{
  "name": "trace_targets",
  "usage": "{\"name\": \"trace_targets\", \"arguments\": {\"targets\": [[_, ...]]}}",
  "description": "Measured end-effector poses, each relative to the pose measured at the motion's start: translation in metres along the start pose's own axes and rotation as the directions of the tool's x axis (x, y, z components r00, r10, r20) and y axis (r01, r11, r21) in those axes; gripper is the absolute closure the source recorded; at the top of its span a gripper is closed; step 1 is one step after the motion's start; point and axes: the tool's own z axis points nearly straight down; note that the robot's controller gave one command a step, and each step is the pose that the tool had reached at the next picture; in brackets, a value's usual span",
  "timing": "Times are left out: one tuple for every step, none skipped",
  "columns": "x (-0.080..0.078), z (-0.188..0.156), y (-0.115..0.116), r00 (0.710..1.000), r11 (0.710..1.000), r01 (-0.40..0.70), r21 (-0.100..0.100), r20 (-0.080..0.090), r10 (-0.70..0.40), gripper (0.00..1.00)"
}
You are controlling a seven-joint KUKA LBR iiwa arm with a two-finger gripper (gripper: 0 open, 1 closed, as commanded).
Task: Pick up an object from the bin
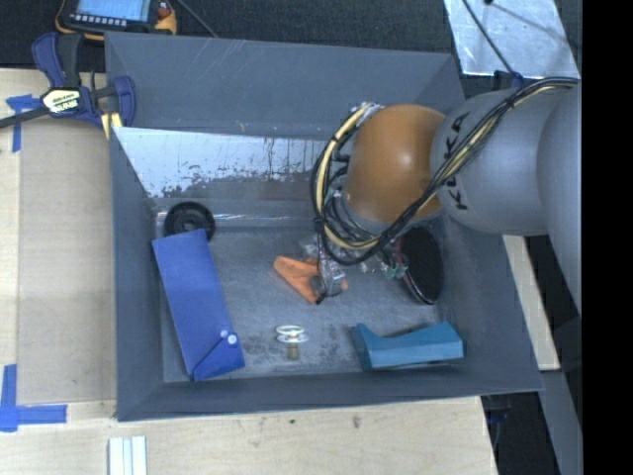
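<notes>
The gripper (327, 281) hangs low over the middle of the bin's floor, its tip at the right end of a small orange wedge-shaped piece (293, 271). That piece lies flat and stretches away to the tip's left. The tip looks to be touching it, but the wrist's cables hide the contact. I cannot tell whether the gripper is released, clenched or grasping. The orange piece is probably the one to be picked, since nothing else lies so close.

Just right of the tip, a black oval disc (425, 267) lies partly under the arm. Below the tip and apart from it sit a small silvery metal fitting (290, 337) and a blue foam block (410, 346), the block along the near wall. Well to the left, a long blue box (196, 305) lies along the bin (134, 295) wall. A black round part (188, 218) sits at its far end, in the corner.
</notes>
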Motion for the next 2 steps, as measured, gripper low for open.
{"name": "trace_targets", "arguments": {"targets": [[0.0000, 0.0000, 0.0000, 1.000, 1.000, 0.000, 0.000, 0.000, 0.000, 1.00], [0.0000, 0.0000, 0.0000, 1.000, 1.000, 0.000, 0.000, 0.000, 0.000, 1.00]]}}
